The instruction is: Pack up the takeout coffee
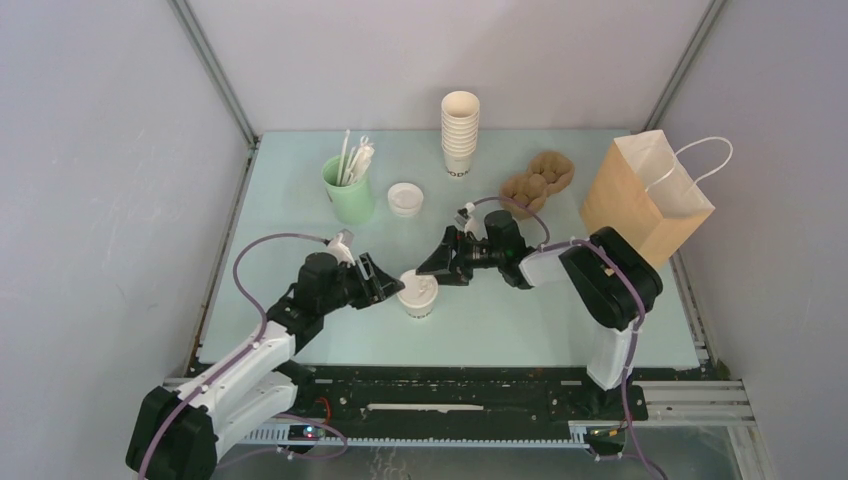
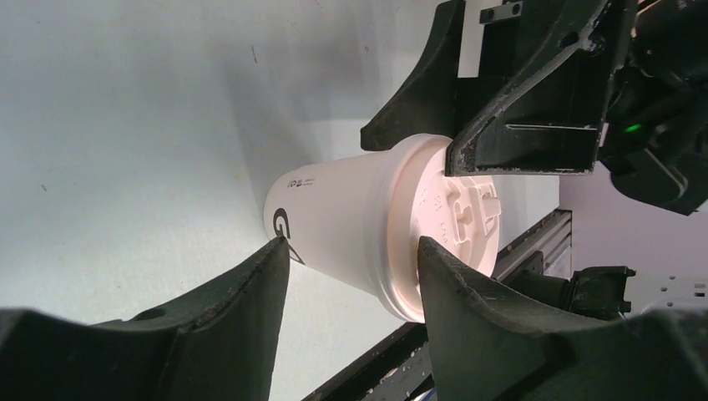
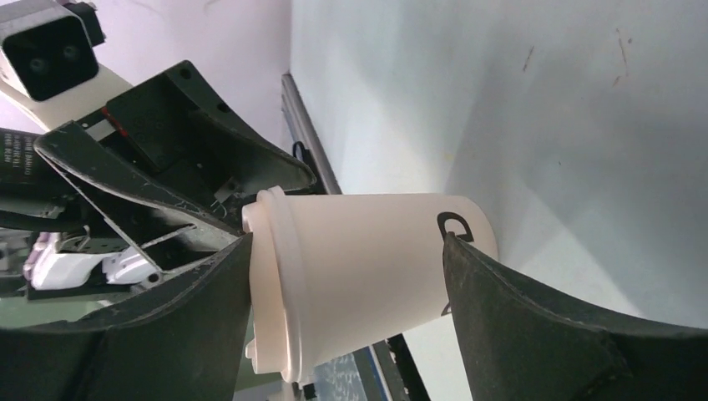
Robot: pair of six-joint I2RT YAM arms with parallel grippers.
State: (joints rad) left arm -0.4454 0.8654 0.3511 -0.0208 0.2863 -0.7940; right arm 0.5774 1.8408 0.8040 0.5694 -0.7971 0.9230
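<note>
From above, nearest us, the left arm (image 1: 250, 365) and right arm (image 1: 610, 290) rise from the near edge of the table (image 1: 300, 250), both reaching in toward one spot. There it is: the takeout coffee (image 1: 418, 296), upright near the front of the table, lid (image 1: 416, 287) on. The left end effector (image 1: 392, 287) sits at its left and the right end effector (image 1: 432, 272) at its right and slightly behind, each right up against it. Farther back stand a mint-green cup with straws (image 1: 349, 195), a loose white lid (image 1: 405, 199), a stack of white cups (image 1: 460, 130) and a brown pulp cup carrier (image 1: 538, 180). At the right is an open brown paper bag (image 1: 645, 195).

Left wrist view now. The left end effector (image 2: 351, 244) is released, jaws spread. One tip is by the dark lettering (image 2: 284, 224) low on the takeout coffee (image 2: 342, 217), the other at the rim of the lid (image 2: 455, 217). Whether they touch, I can't tell. Opposite, the right end effector (image 2: 411, 150) hangs at the lid's far side.

Right wrist view. The right end effector (image 3: 346, 242) is released too, jaws wide. One tip is at the lid's rim, the other near the base of the takeout coffee (image 3: 367, 276). The left end effector (image 3: 271, 205) faces it just beyond the lid (image 3: 271, 284).
</note>
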